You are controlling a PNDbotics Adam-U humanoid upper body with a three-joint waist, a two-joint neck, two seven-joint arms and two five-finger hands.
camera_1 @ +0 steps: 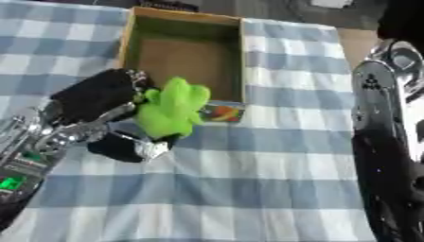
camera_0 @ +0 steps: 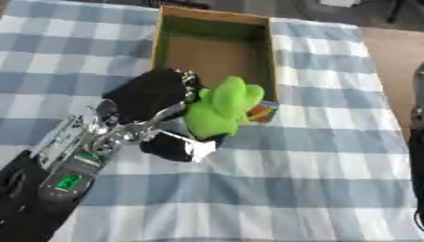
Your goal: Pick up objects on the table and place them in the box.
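Note:
A bright green plush toy is held just in front of the near wall of the open cardboard box, which looks empty inside. My left hand comes in from the lower left, fingers and thumb curled round the toy's left side. A small colourful printed label shows at the right end of the box's near wall, partly hidden by the toy. My right arm runs down the right edge; its hand is partly in view.
A blue and white checked cloth covers the table. Bare brown tabletop shows at the far right beyond the cloth. Dark objects lie past the table's far edge.

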